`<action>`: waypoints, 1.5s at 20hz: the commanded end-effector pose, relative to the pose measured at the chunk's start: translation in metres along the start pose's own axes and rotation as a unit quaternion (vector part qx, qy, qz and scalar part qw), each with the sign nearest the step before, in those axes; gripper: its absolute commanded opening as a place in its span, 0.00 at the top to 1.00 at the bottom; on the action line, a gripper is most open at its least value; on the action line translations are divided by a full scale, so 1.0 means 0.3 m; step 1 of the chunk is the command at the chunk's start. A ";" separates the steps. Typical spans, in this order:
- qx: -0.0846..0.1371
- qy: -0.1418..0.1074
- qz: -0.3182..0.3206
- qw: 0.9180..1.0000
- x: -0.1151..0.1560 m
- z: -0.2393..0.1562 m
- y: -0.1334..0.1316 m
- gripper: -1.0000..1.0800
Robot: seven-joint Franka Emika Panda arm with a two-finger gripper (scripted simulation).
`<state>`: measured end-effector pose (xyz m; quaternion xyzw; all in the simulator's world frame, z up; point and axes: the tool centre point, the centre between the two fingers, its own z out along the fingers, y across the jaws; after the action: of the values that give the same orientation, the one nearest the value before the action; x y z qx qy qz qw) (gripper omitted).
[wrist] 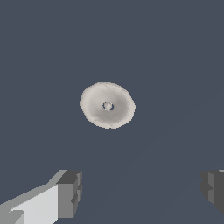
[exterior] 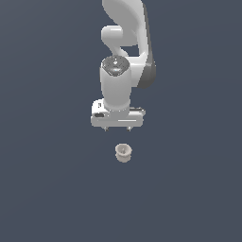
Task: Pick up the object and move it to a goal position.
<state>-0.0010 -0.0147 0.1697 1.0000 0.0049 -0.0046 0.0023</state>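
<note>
No readable txt, labels, brands, nos. or signs anywhere in exterior or wrist view; surfaces plain.

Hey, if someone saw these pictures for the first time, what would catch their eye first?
The big white robot arm hanging down the middle of the exterior view, its hand open and pointing downward. Just below it, apart from the fingers, sits a small off-white cup-like piece with a flared rim, alone on the plain dark grey-blue surface. The wrist view looks straight into its hollow top.

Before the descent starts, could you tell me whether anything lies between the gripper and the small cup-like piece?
Nothing: the exterior view shows only bare floor between the open gripper and the cup-like piece.
</note>
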 end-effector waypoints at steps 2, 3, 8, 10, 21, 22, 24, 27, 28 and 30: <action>0.000 0.000 0.000 1.000 0.000 0.000 -0.002 0.04; 0.001 0.000 0.000 1.000 0.001 -0.001 -0.007 0.04; 0.012 0.002 0.003 1.000 0.007 -0.016 -0.068 0.04; 0.015 0.003 0.007 1.000 0.007 -0.021 -0.084 0.04; 0.014 0.003 -0.014 1.000 0.013 -0.014 -0.084 0.04; 0.013 0.003 -0.020 1.000 0.015 -0.012 -0.084 0.04; 0.013 0.003 -0.033 0.999 0.019 -0.008 -0.084 0.04; 0.011 0.003 -0.058 0.998 0.026 0.001 -0.084 0.04; 0.011 0.003 -0.068 0.998 0.029 0.004 -0.084 0.04; 0.010 0.003 -0.090 0.996 0.035 0.011 -0.085 0.04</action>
<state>0.0079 0.0107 0.1679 0.9969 0.0788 -0.0019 -0.0088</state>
